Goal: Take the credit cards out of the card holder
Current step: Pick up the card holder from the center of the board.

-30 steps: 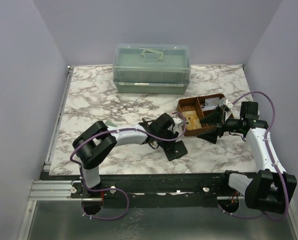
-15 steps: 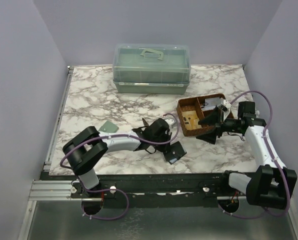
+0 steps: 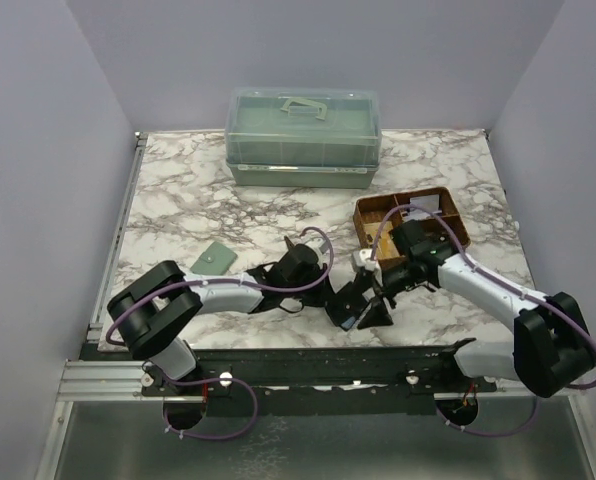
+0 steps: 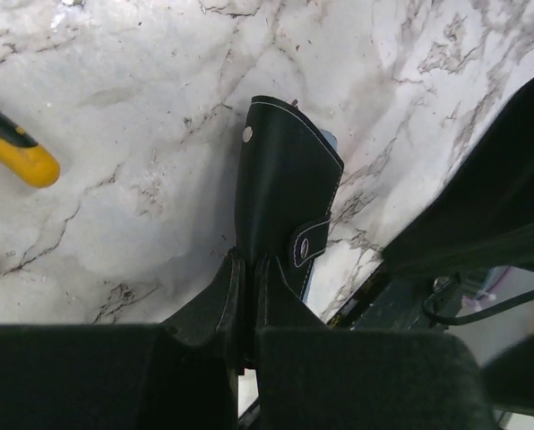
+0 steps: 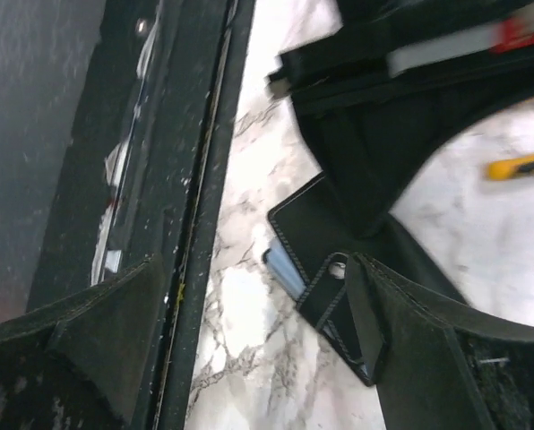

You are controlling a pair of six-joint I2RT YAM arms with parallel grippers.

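Note:
The black card holder (image 3: 353, 302) lies near the table's front edge, its snap strap (image 4: 310, 244) fastened across it. My left gripper (image 4: 246, 288) is shut on the holder's near edge (image 4: 280, 193); in the top view this gripper (image 3: 335, 292) is just left of the holder. My right gripper (image 3: 376, 306) stands open right beside it, one finger (image 5: 410, 345) over the holder's strap (image 5: 331, 288) and the other finger (image 5: 101, 336) over the table's black edge. A blue-grey edge (image 5: 283, 265) peeks out of the holder; I cannot tell if it is a credit card or lining.
A sage-green wallet (image 3: 215, 258) lies behind my left arm. A brown compartment tray (image 3: 448, 205) stands behind the right arm, and a green lidded box (image 3: 303, 135) at the back. A yellow tool (image 4: 16, 154) lies on the marble. The black front rail (image 5: 191, 206) runs close by.
My left gripper has shut on the card holder and the arm behind it has shifted left, uncovering more of the green wallet. The right arm swung from the brown tray down to the holder.

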